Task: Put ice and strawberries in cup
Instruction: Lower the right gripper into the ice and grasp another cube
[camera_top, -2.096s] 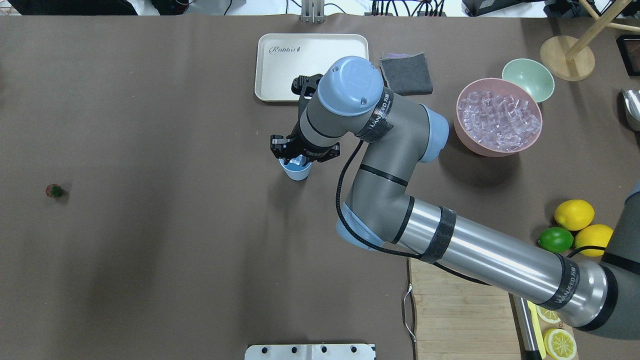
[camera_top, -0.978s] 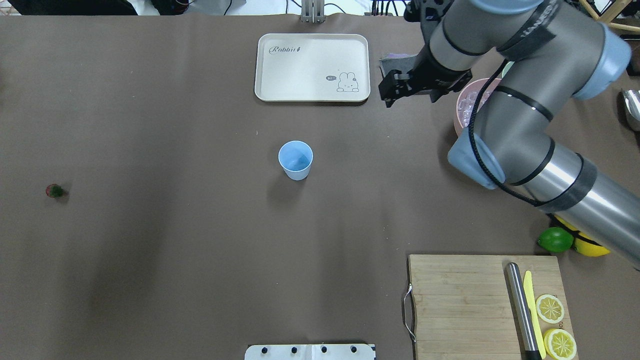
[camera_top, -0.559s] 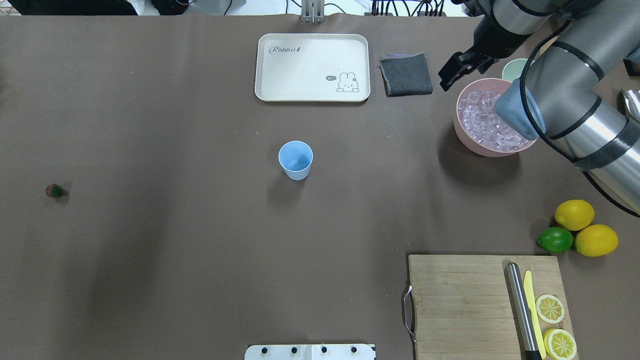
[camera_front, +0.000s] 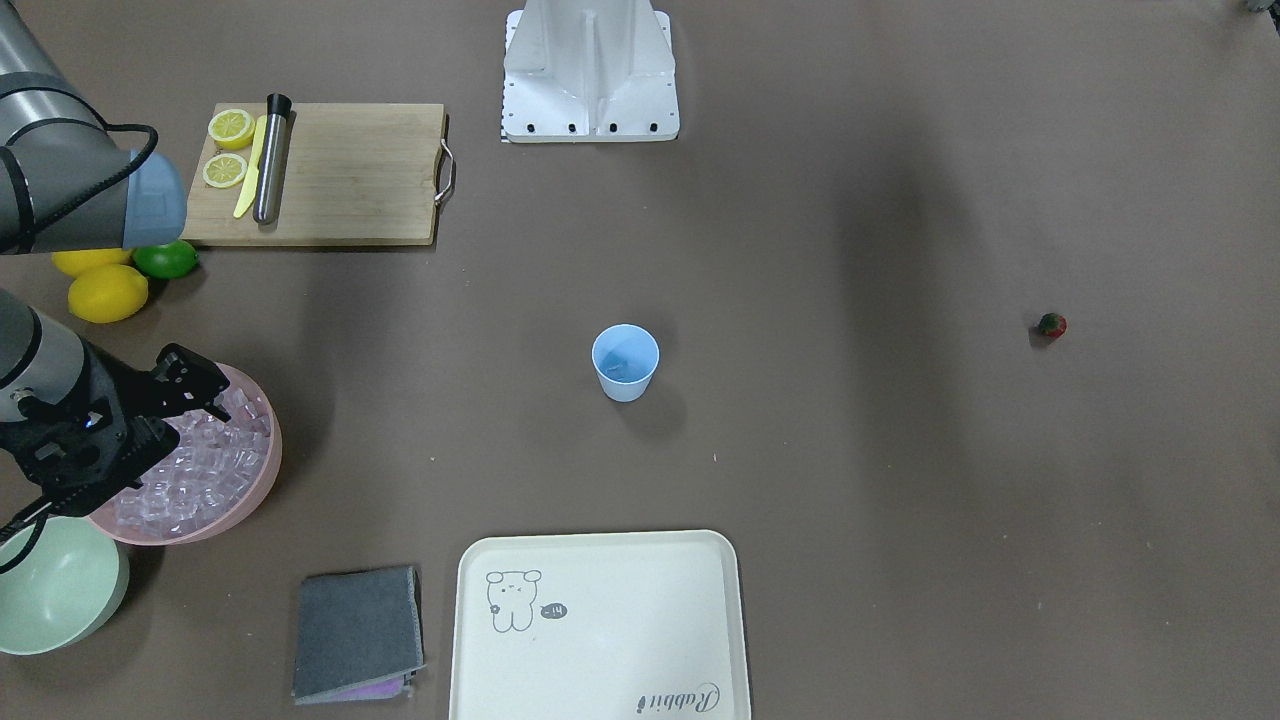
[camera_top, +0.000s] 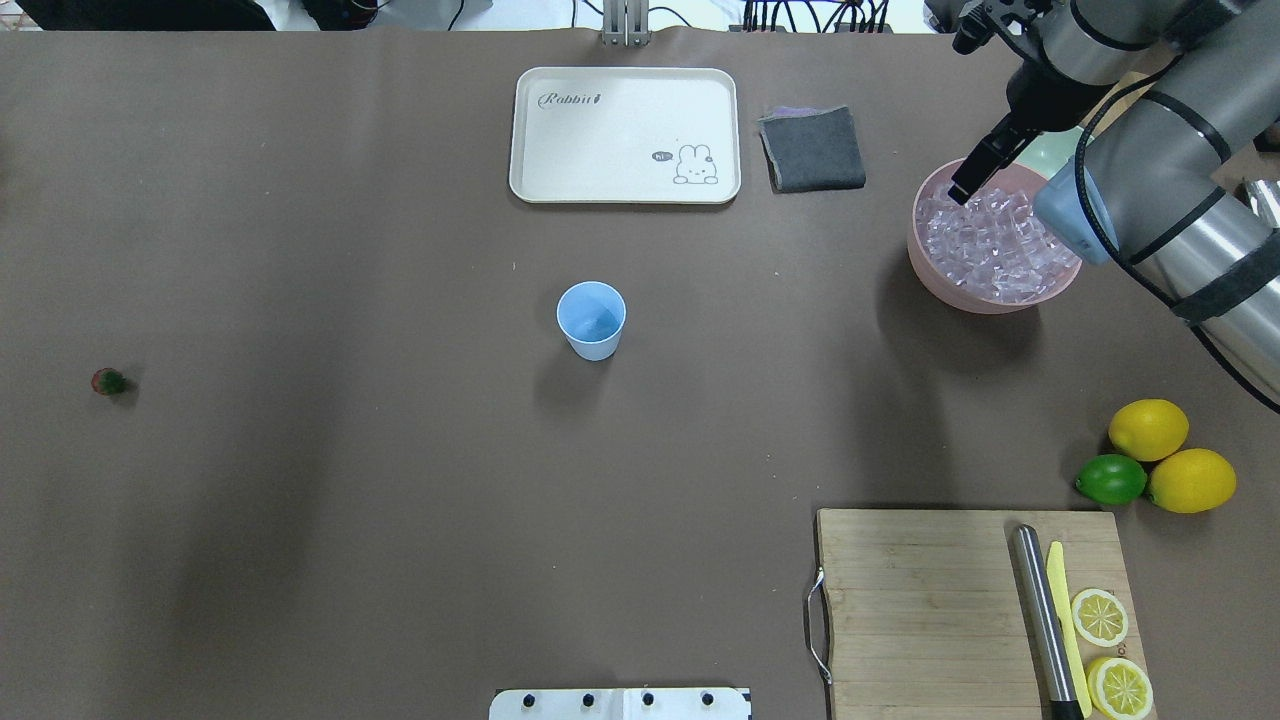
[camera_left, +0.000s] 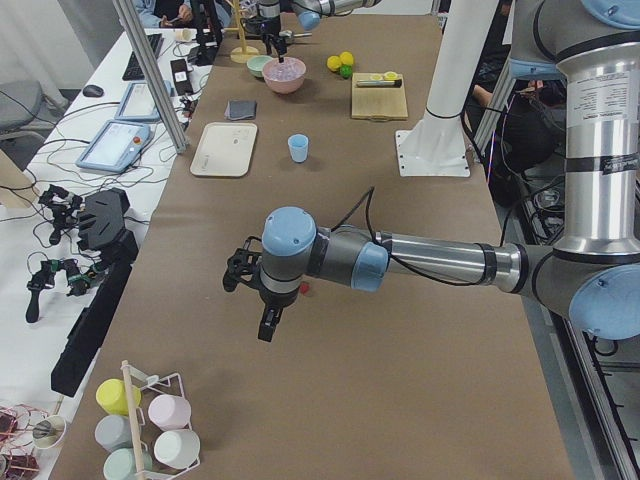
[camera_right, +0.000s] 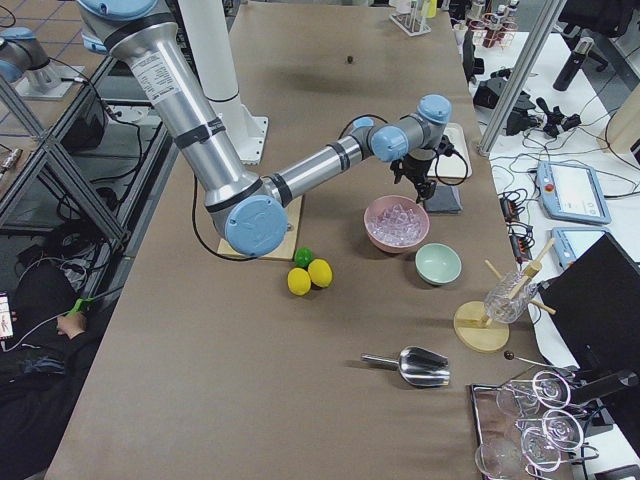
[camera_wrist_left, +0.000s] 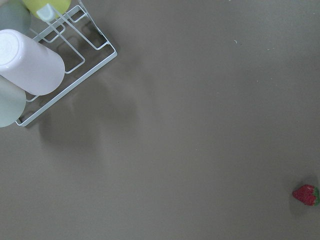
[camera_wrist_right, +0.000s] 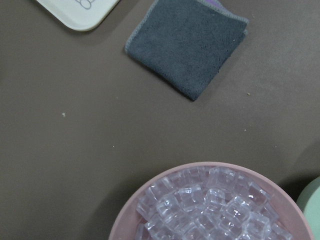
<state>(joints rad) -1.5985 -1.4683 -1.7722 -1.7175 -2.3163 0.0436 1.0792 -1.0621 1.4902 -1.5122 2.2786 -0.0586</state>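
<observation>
Long table, brown mat (camera_top: 330, 520) over the whole top; robot side = near. A white bench (camera_left: 25, 340) with tablets (camera_left: 112, 145) runs along the far side.

Left end: wire cup rack (camera_left: 140, 420) with pastel cups. Left gripper (camera_left: 255, 300) hangs over the mat right of the rack, pointing down. Only the side camera catches it, so I can't tell how wide it is, but it grips nothing. Strawberry (camera_top: 109, 381) lies alone on the mat near that gripper, well apart from the cup.

Wide band of bare mat, then the cup (camera_top: 591, 318) upright mid-table, with a faint glassy shape at its bottom; can't confirm. White tray (camera_top: 625, 135) at the far edge, grey cloth (camera_top: 812, 148) just right of it.

More bare mat, then the pink bowl (camera_top: 925, 262) heaped with ice (camera_top: 985, 235). Right gripper (camera_front: 198, 383) hovers above it, jaws apart, nothing in them. Green bowl (camera_front: 50, 590) sits just beyond. Two lemons (camera_top: 1148, 428) and a lime (camera_top: 1110, 479) sit nearer; cutting board (camera_top: 920, 600) at the near edge.
</observation>
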